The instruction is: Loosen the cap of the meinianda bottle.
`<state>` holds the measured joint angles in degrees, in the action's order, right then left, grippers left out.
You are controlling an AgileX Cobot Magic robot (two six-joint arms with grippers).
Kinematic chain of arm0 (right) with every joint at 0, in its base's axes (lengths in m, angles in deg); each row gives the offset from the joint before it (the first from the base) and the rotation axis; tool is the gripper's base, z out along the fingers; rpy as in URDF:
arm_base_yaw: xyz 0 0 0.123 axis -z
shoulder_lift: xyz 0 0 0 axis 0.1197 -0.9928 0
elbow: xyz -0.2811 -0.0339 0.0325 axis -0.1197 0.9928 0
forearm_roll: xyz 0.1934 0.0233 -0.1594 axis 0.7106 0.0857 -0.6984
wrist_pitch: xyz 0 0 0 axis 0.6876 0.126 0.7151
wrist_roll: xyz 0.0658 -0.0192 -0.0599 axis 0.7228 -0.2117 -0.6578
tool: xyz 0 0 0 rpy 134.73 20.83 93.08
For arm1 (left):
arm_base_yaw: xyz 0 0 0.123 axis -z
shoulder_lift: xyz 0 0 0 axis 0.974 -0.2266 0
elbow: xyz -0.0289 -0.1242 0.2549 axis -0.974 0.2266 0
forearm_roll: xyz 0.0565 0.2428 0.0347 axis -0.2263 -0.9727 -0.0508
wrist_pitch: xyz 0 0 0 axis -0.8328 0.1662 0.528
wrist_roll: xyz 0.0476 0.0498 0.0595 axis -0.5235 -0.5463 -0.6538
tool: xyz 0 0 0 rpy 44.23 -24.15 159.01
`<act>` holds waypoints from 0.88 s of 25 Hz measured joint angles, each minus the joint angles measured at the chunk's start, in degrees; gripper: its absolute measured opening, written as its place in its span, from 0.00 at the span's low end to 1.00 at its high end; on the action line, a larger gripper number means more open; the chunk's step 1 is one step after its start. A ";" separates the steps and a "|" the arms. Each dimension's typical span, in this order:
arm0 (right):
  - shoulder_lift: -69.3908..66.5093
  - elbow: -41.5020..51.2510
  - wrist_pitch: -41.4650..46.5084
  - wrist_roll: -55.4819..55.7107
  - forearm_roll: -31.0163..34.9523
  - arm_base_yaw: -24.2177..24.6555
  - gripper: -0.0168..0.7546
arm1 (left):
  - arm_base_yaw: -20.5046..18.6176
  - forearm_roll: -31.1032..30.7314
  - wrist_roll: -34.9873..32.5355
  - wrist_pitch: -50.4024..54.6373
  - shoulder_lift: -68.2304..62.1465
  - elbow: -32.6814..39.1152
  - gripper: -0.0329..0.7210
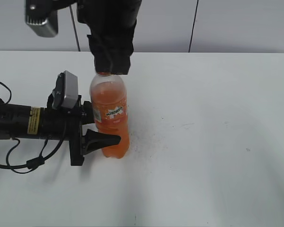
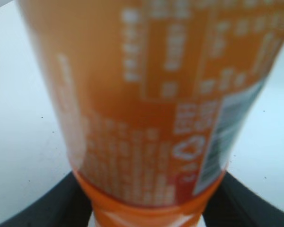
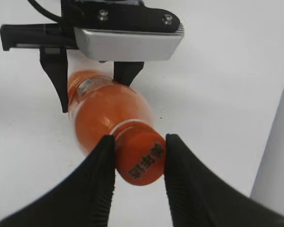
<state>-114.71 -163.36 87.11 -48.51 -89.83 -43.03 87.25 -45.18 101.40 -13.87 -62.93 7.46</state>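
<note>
The meinianda bottle [image 1: 111, 113], clear plastic full of orange drink, stands upright on the white table. My left gripper [image 1: 102, 124] reaches in from the left and is shut on its lower body. In the left wrist view the bottle [image 2: 146, 94] fills the picture, with a black finger pressed against each side at the bottom. My right gripper [image 1: 111, 64] comes down from above and covers the bottle's top. In the right wrist view the orange cap [image 3: 142, 158] with dark lettering sits between both black fingers, which touch its sides; the right gripper [image 3: 140, 137] is shut on it.
The white table [image 1: 217, 142] stretches out to the right and front of the bottle. The left arm and its cables [image 1: 19, 161] lie along the table at the left. A grey wall stands behind.
</note>
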 joint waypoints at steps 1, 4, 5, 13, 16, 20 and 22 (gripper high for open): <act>0.00 0.00 -0.13 -2.04 -0.05 0.00 0.35 | 0.00 0.11 0.07 0.12 0.00 0.00 0.58; 0.00 0.00 -0.36 -5.13 -0.04 0.00 0.33 | 0.00 0.28 0.27 0.15 0.00 0.00 0.58; 0.00 0.00 -0.36 -5.55 -0.04 0.00 0.33 | 0.00 0.35 0.34 0.15 0.00 0.00 0.58; 0.17 0.00 -0.36 -4.47 0.03 0.00 0.38 | 0.00 0.35 0.34 0.19 0.00 0.00 0.58; 0.99 0.07 -0.30 -0.83 1.58 0.00 0.49 | 0.00 0.17 0.15 0.14 0.00 0.00 0.58; 3.14 0.11 -0.20 11.03 2.29 0.00 0.60 | 0.00 0.00 0.02 0.08 0.00 0.00 0.58; 3.66 0.11 -0.18 23.72 2.65 0.00 0.61 | 0.00 -0.06 0.02 0.08 0.00 0.00 0.58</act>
<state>-111.04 -163.25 86.93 -24.79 -87.19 -43.03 87.25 -45.25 101.42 -13.79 -62.93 7.46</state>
